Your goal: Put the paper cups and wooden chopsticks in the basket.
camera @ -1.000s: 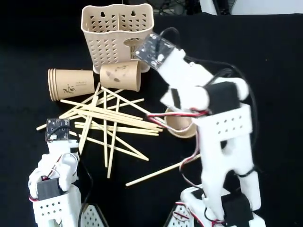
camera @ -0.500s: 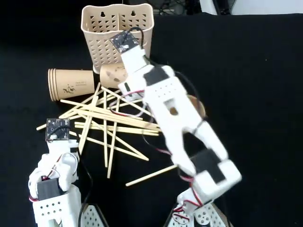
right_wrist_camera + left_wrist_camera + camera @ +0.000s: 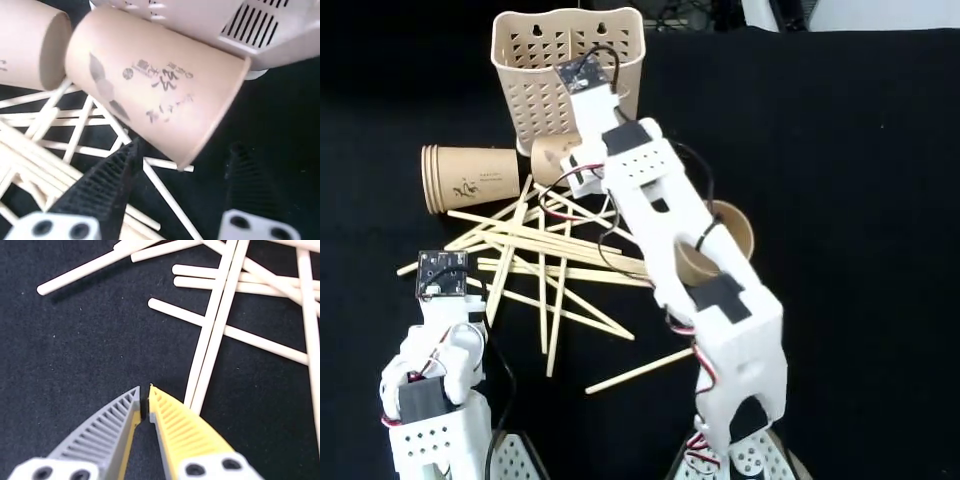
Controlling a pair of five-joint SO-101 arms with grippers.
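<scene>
One paper cup (image 3: 150, 95) lay on its side just beside the basket (image 3: 535, 60), so the right gripper (image 3: 187, 147) hung over it with fingers spread wide to straddle it, while the left gripper (image 3: 145, 392), fingers pinched together on nothing, sat low over the surface (image 3: 75, 340) beside the scattered chopsticks (image 3: 215, 330).

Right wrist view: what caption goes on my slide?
Open right gripper over a tipped paper cup beside the basket, chopsticks scattered nearby.
</scene>
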